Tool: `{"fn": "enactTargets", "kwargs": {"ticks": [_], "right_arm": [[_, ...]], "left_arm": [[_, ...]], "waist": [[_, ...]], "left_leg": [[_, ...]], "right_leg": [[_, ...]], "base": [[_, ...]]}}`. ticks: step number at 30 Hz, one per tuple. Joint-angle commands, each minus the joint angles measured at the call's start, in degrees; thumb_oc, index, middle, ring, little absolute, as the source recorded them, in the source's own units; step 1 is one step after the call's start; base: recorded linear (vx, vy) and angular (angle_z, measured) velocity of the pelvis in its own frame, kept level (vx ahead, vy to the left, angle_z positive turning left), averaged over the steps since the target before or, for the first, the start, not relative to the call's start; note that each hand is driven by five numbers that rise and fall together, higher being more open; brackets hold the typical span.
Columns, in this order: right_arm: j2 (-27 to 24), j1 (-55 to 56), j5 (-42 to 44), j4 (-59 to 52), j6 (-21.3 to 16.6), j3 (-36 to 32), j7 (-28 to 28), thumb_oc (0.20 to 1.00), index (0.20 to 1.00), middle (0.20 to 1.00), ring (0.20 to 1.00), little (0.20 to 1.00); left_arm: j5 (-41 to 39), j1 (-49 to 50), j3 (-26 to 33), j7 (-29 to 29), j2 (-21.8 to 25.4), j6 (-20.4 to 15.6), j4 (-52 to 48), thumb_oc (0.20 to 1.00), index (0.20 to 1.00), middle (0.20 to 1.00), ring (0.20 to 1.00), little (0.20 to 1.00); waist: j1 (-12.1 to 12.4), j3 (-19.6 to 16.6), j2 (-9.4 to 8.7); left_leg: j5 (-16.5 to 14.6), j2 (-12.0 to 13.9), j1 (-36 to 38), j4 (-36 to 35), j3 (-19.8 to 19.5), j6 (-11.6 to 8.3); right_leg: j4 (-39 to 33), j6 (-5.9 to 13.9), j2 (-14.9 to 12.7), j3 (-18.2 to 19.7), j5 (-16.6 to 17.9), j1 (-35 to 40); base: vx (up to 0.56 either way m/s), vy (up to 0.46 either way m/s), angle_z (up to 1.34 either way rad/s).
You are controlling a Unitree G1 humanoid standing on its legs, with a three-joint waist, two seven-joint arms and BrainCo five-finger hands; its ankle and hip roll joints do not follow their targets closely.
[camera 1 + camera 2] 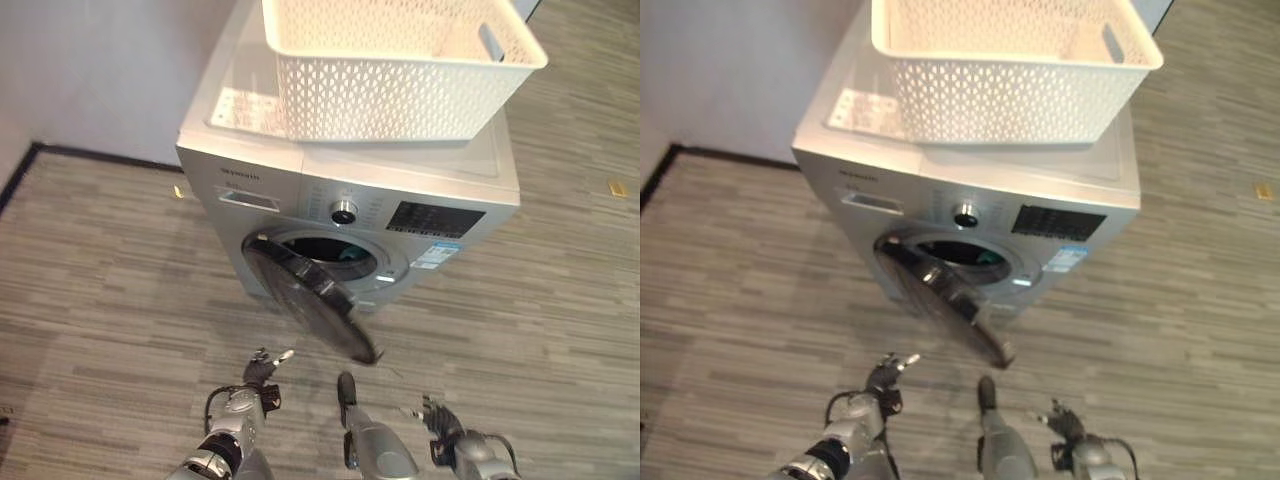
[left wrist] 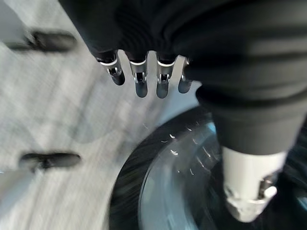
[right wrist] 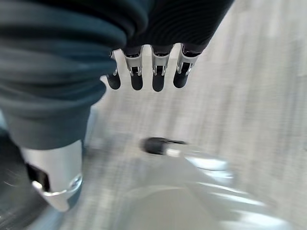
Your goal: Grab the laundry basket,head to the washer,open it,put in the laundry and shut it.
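The white perforated laundry basket stands on top of the silver washer. What I can see of the basket's inside looks bare. The round dark door hangs open, swung out toward me. Something teal shows inside the drum. My left hand is low in front of the door, fingers straight and holding nothing, with the door glass just beyond them. Lower right of the door, my right hand is above the floor, its fingers straight and empty.
A pale wall with a dark baseboard runs behind and left of the washer. Grey wood-pattern floor spreads around it. A small yellow marker lies on the floor at the right.
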Motion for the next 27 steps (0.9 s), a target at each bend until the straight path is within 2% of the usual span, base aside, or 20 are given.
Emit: {"fn": "enactTargets", "kwargs": {"ticks": [1,2,3,7,8,10,11,14,15,17,18,20,21,24,25,26,27], "right_arm": [[0.97,-1.1,-3.43,2.06,0.36,1.56,0.13,1.0,1.0,1.0,1.0,1.0],[0.98,-1.09,-3.44,2.07,0.35,1.54,0.13,1.0,1.0,1.0,1.0,1.0],[1.23,-0.39,-4.14,3.47,0.19,1.37,-0.36,1.0,1.0,1.0,1.0,1.0],[1.29,0.71,-4.3,4.38,-0.04,0.1,-0.57,1.0,1.0,1.0,1.0,1.0],[1.46,1.32,-4.09,3.4,-0.46,-0.68,-0.5,1.0,1.0,1.0,1.0,1.0],[1.55,1.69,-4.04,3.18,-0.74,-0.98,-0.33,1.0,1.0,1.0,1.0,1.0],[1.88,2.32,-3.39,2.58,-1.73,-2.01,-0.29,1.0,1.0,1.0,1.0,1.0],[2.05,2.95,-3.1,2.0,-2.33,-2.68,0.08,1.0,1.0,1.0,1.0,1.0],[1.96,3.61,-2.72,1.61,-2.62,-3.76,0.73,1.0,1.0,1.0,1.0,1.0],[2.18,4.33,-2.1,1.54,-2.85,-4.98,1.31,1.0,1.0,1.0,1.0,1.0],[2.2,4.37,-2.1,1.53,-2.86,-4.94,1.31,1.0,1.0,1.0,1.0,1.0],[2.15,5.05,-1.75,1.3,-3.13,-6.1,1.54,1.0,1.0,1.0,1.0,1.0],[2.21,5.23,-1.42,1.61,-3.1,-7.29,1.61,1.0,1.0,1.0,1.0,1.0],[2.32,5.56,-1.28,1.92,-3.33,-7.97,1.66,1.0,1.0,1.0,1.0,1.0],[2.72,5.7,-1.36,2.72,-3.46,-8.65,1.26,1.0,1.0,1.0,1.0,1.0],[2.72,5.68,-1.36,2.73,-3.47,-8.65,1.26,1.0,1.0,1.0,1.0,1.0],[3.45,5.67,-1.24,4.03,-3.52,-8.95,0.78,1.0,1.0,1.0,1.0,1.0]], "left_arm": [[-1.46,-6.46,-6.51,-2.97,-0.03,-1.94,-4.62,1.0,1.0,1.0,1.0,1.0],[-1.45,-6.44,-6.55,-2.95,-0.03,-1.92,-4.66,1.0,1.0,1.0,1.0,1.0],[0.97,-7.39,-9.49,-3.59,0.45,-2.13,-7.96,1.0,1.0,1.0,1.0,1.0],[3.1,-6.56,-11.22,-4.8,2.47,-2.23,-12.55,1.0,1.0,1.0,1.0,1.0],[4.81,-4.52,-10.49,-5.8,5.04,-2.64,-15.06,1.0,1.0,1.0,1.0,1.0],[5.48,-3.14,-9.79,-6.35,6.15,-3.23,-16.28,1.0,1.0,1.0,1.0,1.0],[7.94,0.01,-7.44,-7.43,9.48,-5.33,-18.99,1.0,1.0,1.0,1.0,1.0],[7.69,3.85,-4.32,-9.18,11.78,-5.87,-19.11,1.0,1.0,1.0,1.0,1.0],[5.43,7.68,-0.05,-10.58,13.29,-5.55,-16.95,1.0,1.0,1.0,1.0,1.0],[5.41,11.26,4.34,-9.84,15.09,-7.16,-17.16,1.0,1.0,1.0,1.0,1.0],[5.43,11.34,4.36,-9.84,15.12,-7.14,-17.22,1.0,1.0,1.0,1.0,1.0],[5.43,14.02,7.97,-10.2,15.94,-6.98,-15.09,1.0,1.0,1.0,1.0,1.0],[7.15,15.22,10.61,-9.69,16.09,-6.88,-9.46,1.0,1.0,1.0,1.0,1.0],[9.52,16.12,12.22,-9.2,16.46,-7.33,-5.0,1.0,1.0,1.0,1.0,1.0],[11.75,15.92,14.32,-7.99,16.61,-7.59,1.63,1.0,1.0,1.0,1.0,1.0],[11.76,15.87,14.32,-7.99,16.6,-7.64,1.7,1.0,1.0,1.0,1.0,1.0],[13.79,15.29,15.91,-5.87,16.29,-7.74,7.13,1.0,1.0,1.0,1.0,1.0]], "waist": [[0.19,0.49,-1.83],[0.21,0.5,-1.83],[0.04,-0.31,-1.38],[0.02,-1.05,-0.61],[0.4,-1.5,-0.19],[0.6,-1.71,-0.06],[1.33,-2.2,0.0],[1.74,-2.88,0.07],[2.26,-3.88,0.33],[2.91,-4.65,0.33],[2.87,-4.66,0.31],[3.18,-5.38,0.29],[3.2,-6.05,0.31],[3.27,-6.54,0.27],[3.27,-7.13,0.14],[3.27,-7.08,0.13],[3.29,-7.57,-0.06]], "left_leg": [[-1.09,1.1,0.51,0.84,-1.94,0.72],[-1.1,1.1,0.53,0.84,-1.96,0.72],[-0.92,1.17,0.42,0.57,-2.22,0.63],[-0.85,1.21,-0.14,0.57,-2.97,0.46],[-0.85,1.27,-0.22,0.57,-3.33,0.37],[-0.91,1.2,-0.16,0.57,-3.55,0.34],[-0.97,1.19,-0.07,0.57,-3.96,0.23],[-1.12,1.15,0.39,0.57,-4.05,0.11],[-1.25,1.05,0.97,0.57,-3.95,0.06],[-1.44,0.91,1.42,0.57,-4.24,0.08],[-1.45,0.9,1.46,0.57,-4.25,0.08],[-1.58,0.8,1.94,0.57,-4.34,0.06],[-1.82,0.62,2.61,0.57,-4.25,0.15],[-2.09,0.48,3.22,0.57,-4.24,0.27],[-2.43,0.35,3.87,0.57,-4.11,0.31],[-2.44,0.34,3.91,0.57,-4.11,0.32],[-2.66,0.26,4.37,0.57,-4.17,0.37]], "right_leg": [[1.99,6.04,-5.08,0.15,-2.66,0.3],[1.97,6.04,-5.08,0.13,-2.67,0.34],[1.77,6.09,-5.0,-0.56,-2.94,0.83],[1.43,6.03,-5.07,-1.74,-3.24,1.7],[1.29,5.94,-5.08,-2.56,-3.6,2.34],[1.24,5.94,-5.05,-2.82,-3.71,2.7],[1.16,5.86,-5.08,-3.44,-4.07,3.58],[1.11,5.82,-5.17,-3.75,-4.39,4.47],[1.08,5.74,-5.29,-4.1,-4.6,5.19],[1.14,5.55,-5.36,-4.46,-4.87,6.04],[1.13,5.55,-5.37,-4.47,-4.88,6.09],[1.22,5.46,-5.54,-4.79,-5.12,6.83],[1.42,5.34,-5.59,-4.79,-5.37,7.45],[1.63,5.29,-5.7,-4.72,-5.62,7.92],[1.79,5.23,-5.85,-4.82,-5.81,8.43],[1.78,5.24,-5.86,-4.82,-5.82,8.47],[1.94,5.13,-5.95,-4.85,-6.08,8.94]], "base": [[0.01,-0.051,-0.13],[0.01,-0.081,-0.09],[0.01,-0.064,-0.04],[0.0,-0.049,0.01],[0.01,-0.035,0.04],[0.01,-0.036,0.07],[0.02,-0.031,0.24],[0.03,-0.007,0.3],[0.04,0.009,0.15],[0.02,0.006,0.02],[0.0,0.0,0.0],[0.02,0.021,0.06],[0.02,0.035,0.06],[0.01,0.025,0.0],[0.0,0.0,0.0],[0.04,0.032,-0.02],[0.0,0.0,0.0]]}}
